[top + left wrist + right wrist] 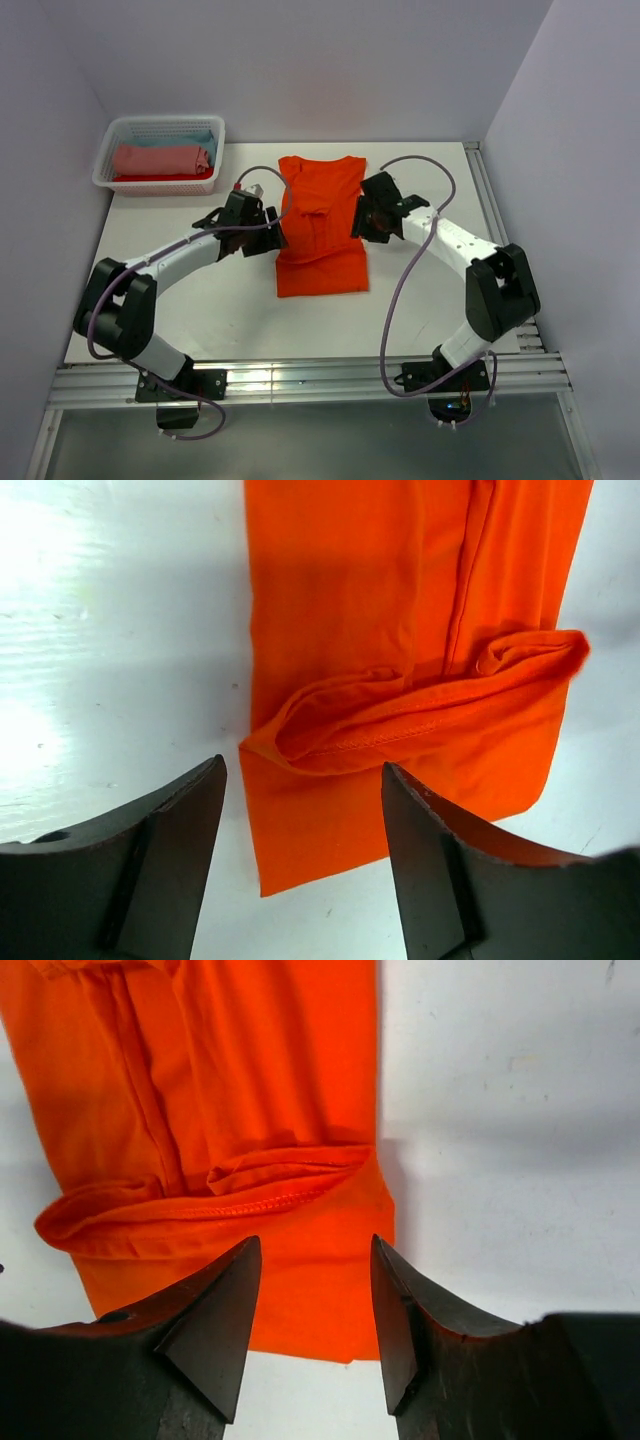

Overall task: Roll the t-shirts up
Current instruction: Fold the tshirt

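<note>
Orange t-shirt (322,225), folded into a long strip, lies mid-table (200,300) with its neck at the far end. A hemmed fold (420,705) crosses the strip. The left gripper (264,226) is at the strip's left edge and the right gripper (364,218) at its right edge. Both have their jaws parted and hold nothing. At far left, a white lattice basket (108,152) holds salmon-pink (160,158), pale blue (196,139) and red (160,178) garments.

Counting one orange t-shirt (322,225) on one table (200,320). Counting one white basket (105,165) holding three folded garments: one pink garment (160,158), one pale blue garment (195,138), one red garment (150,178). Counting two arms (170,255), two grippers, the left gripper (303,770) and the right gripper (315,1242), two fingers (160,860) on each, and two purple cables (395,300).
</note>
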Controlling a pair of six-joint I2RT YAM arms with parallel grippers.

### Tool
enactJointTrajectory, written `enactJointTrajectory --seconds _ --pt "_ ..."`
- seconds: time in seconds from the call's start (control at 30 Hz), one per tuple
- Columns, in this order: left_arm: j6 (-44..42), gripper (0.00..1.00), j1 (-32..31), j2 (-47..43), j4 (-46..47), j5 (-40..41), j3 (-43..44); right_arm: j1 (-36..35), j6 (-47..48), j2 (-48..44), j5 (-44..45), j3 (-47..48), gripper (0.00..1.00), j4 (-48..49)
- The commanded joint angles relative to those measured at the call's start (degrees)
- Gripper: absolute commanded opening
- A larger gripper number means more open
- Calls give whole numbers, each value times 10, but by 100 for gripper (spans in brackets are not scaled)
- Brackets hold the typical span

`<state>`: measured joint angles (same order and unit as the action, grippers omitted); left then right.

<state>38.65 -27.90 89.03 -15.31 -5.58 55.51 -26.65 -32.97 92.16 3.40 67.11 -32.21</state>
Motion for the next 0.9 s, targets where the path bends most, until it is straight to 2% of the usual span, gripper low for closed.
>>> enactJointTrajectory --seconds 0.0,0.17,0.33,0.5,0.67,0.87 --pt "-1 69 3 -54 18 16 -10 6 2 -69 -11 -50 54 43" --pt "9 66 2 -129 66 -49 -135 5 14 -163 -52 -176 45 89" --pt "43 66 -7 -204 130 -72 -253 5 1 -254 -81 -294 45 144" --pt "48 65 -10 -210 167 -75 -285 3 -11 -255 -94 -335 45 173" --pt "42 65 -15 -189 183 -69 -285 -9 -24 -240 -88 -347 52 199" --pt "49 63 -19 -154 225 -70 -291 -24 -32 -205 -84 -354 49 224"
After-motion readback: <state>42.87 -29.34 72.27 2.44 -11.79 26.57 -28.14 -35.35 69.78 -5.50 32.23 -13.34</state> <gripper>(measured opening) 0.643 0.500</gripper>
